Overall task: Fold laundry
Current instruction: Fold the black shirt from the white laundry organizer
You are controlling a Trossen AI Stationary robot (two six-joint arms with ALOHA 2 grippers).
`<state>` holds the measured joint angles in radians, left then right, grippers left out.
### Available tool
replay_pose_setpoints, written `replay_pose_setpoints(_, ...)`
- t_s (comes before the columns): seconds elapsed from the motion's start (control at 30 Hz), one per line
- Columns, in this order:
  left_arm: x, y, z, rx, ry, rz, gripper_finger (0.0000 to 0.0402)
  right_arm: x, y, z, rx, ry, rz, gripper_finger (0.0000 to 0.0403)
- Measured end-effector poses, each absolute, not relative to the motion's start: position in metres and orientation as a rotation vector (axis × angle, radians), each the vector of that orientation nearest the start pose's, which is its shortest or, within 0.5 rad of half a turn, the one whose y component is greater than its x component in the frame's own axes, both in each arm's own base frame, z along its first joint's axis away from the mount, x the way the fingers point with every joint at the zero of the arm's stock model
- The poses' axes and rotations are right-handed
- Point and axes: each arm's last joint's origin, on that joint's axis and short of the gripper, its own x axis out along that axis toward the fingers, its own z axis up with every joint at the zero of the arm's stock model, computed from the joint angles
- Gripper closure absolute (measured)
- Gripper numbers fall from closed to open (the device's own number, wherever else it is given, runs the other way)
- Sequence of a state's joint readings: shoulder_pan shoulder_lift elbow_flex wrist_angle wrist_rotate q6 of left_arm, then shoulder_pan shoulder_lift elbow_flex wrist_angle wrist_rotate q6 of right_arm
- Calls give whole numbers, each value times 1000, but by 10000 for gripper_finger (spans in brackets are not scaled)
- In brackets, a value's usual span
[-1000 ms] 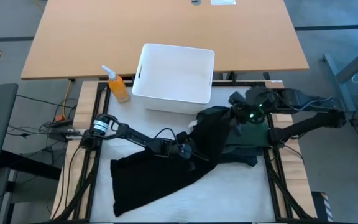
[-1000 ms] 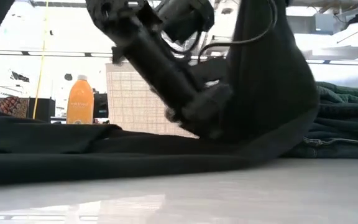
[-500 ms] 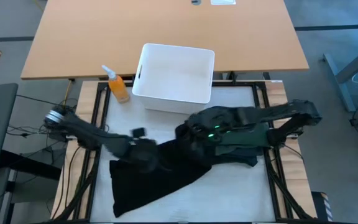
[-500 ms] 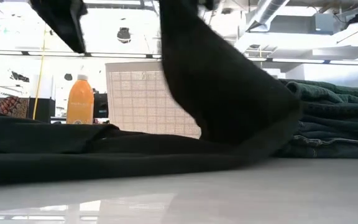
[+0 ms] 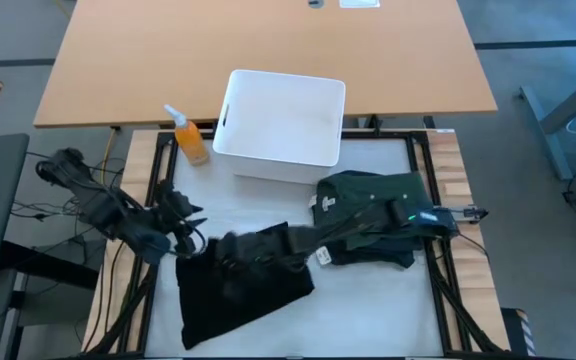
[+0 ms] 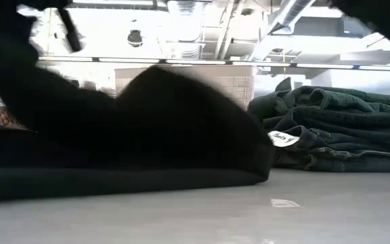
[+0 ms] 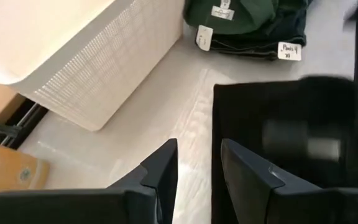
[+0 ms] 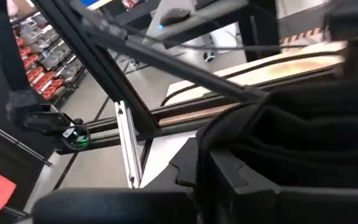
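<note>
High view: black garment (image 5: 243, 290) lies spread on the white surface (image 5: 368, 300), front-left area. Right claw (image 5: 230, 250) sits over the garment's upper edge, arm stretched across from the right side; motion blur hides the fingers here. Left claw (image 5: 183, 215) is just off the garment's upper-left corner, not touching cloth. Folded dark green stack (image 5: 378, 215) lies well to the right of the right claw, beside the arm. White bin (image 5: 283, 125) stands behind both claws; orange bottle (image 5: 190, 140) beside the bin.

Low view: black garment (image 6: 114, 142) is bunched into a raised hump. Green stack (image 6: 337, 132) is beside it, w/ a white neck label (image 6: 284, 139); writing too small to read.

Left wrist view: left claw (image 7: 197, 165) fingers stand apart w/ nothing between them. Black garment (image 7: 284, 137) starts just beside one fingertip. Green stack (image 7: 247, 22) is farther ahead, w/ three white tags; one tag (image 7: 289, 50) has handwritten text, not legible. Bin wall (image 7: 98, 68) is to the side.

Right wrist view: right claw (image 8: 213, 165) fingers are together, clamped on a fold of black garment (image 8: 303, 137).
</note>
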<state>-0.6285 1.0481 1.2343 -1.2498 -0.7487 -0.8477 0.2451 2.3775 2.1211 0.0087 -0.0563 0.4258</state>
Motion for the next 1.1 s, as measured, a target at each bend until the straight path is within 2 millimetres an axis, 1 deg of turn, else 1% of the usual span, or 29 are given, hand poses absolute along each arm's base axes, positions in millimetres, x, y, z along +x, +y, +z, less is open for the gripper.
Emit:
replay_pose_setpoints(0.07,139,-77,361,-118,685,419,288,558,147,239,396,302,255,362)
replay_pose_setpoints(0.13,139,-76,361,-110,687,414,288,569,157,219,394,331,287,349)
replay_pose_setpoints(0.2,139,-77,361,-92,693,408,288,572,160,204,416,282,342,328)
replay_pose_setpoints(0.23,139,-77,360,-85,696,407,288,572,160,200,450,287,352,315)
replay_pose_setpoints(0.33,141,-77,358,-59,713,417,288,572,154,203,528,332,388,272)
replay_pose_setpoints(0.43,141,-77,357,-32,717,426,288,569,138,209,551,460,442,224)
replay_pose_setpoints(0.5,142,-76,357,-28,712,440,288,564,126,217,550,537,472,197)
replay_pose_setpoints(0.57,143,-77,356,-44,725,435,288,552,116,236,532,624,464,177)
replay_pose_setpoints(0.63,145,-79,353,-71,764,403,288,535,112,257,469,713,439,168)
replay_pose_setpoints(0.67,146,-81,349,-84,794,377,288,524,113,267,424,768,414,167)
replay_pose_setpoints(0.73,148,-88,337,-126,859,317,288,500,120,277,318,888,339,168)
replay_pose_setpoints(0.77,150,-92,329,-142,883,285,288,487,125,279,250,948,284,171)
replay_pose_setpoints(0.83,155,-100,311,-169,897,227,288,461,134,276,119,1070,138,177)
replay_pose_setpoints(0.87,159,-105,300,-173,886,205,288,450,137,274,76,1103,78,180)
replay_pose_setpoints(0.93,166,-111,276,-166,869,173,288,431,140,268,54,1121,-28,187)
replay_pose_setpoints(0.97,169,-113,265,-160,860,166,288,424,141,264,69,1099,-56,191)
replay_pose_setpoints(1.03,175,-114,245,-151,839,183,288,414,143,252,132,1006,-55,200)
replay_pose_setpoints(1.1,180,-114,226,-162,829,209,288,406,142,234,200,910,-45,214)
